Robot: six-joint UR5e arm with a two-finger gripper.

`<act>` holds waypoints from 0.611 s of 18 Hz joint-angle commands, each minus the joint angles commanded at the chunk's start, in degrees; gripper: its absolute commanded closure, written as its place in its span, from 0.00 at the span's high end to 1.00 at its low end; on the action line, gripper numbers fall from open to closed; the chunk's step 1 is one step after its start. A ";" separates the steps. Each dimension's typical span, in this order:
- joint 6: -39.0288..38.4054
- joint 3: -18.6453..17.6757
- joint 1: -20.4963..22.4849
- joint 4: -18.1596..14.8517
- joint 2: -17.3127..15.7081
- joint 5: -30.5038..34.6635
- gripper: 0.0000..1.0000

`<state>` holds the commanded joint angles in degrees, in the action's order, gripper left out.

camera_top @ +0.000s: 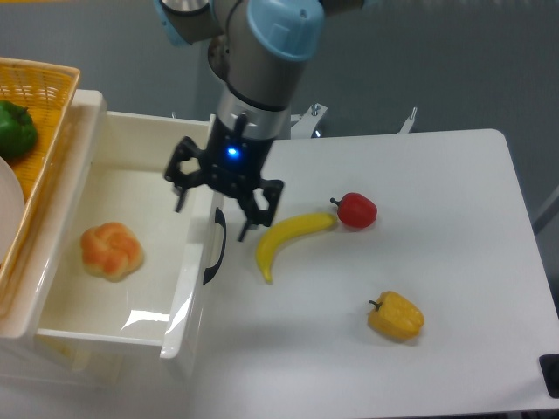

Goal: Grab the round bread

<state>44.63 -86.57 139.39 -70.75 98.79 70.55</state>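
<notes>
The round bread [112, 250] lies on the floor of a white bin [188, 301] at the left of the table [454, 262], towards the bin's nine o'clock side and apart from every wall. The gripper [216, 209] hangs above the bin's right rim, up at about two o'clock from the bun, with its dark fingers spread and nothing between them; it is released and well apart from the bread.

To my eye the bun will be light and soft, a thing that gives under pressure (its paler creases split it into lobes, so the surface is not even). A hard squeeze would likely dent it or tear a lobe, and a bite too high on the rounded top may slide off. The better hold, I judge, is across the widest part, the fingers coming down on opposite sides and closing gently low on the flanks. The bin's walls stand clear of the bun, so there looks to be room for both fingers.

On the table at three o'clock of the gripper lie a banana [291, 240] and a red pepper [355, 210], with a yellow bell pepper [396, 316] at four o'clock. A wicker basket [39, 83] sits at the far left.
</notes>
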 joint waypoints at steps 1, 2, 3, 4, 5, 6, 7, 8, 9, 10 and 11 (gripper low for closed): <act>1.76 0.00 0.26 0.00 0.26 2.11 1.00; 2.91 0.09 0.53 0.00 0.44 3.96 1.00; 4.23 0.00 0.53 0.00 0.53 5.28 1.00; 5.81 0.17 0.53 0.00 0.88 6.86 1.00; 7.04 0.26 0.53 0.00 1.40 8.79 1.00; 7.75 0.00 0.53 0.00 1.58 11.16 1.00; 8.19 -0.17 0.44 0.00 1.93 13.27 1.00; 8.72 -0.35 0.44 0.00 2.37 14.77 1.00; 9.24 -0.35 0.53 0.09 2.72 15.92 1.00; 9.60 -0.18 0.70 0.35 3.42 16.54 1.00; 9.69 -0.18 0.70 0.87 3.86 17.15 1.00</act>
<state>54.32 -86.75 140.10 -69.88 102.65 87.71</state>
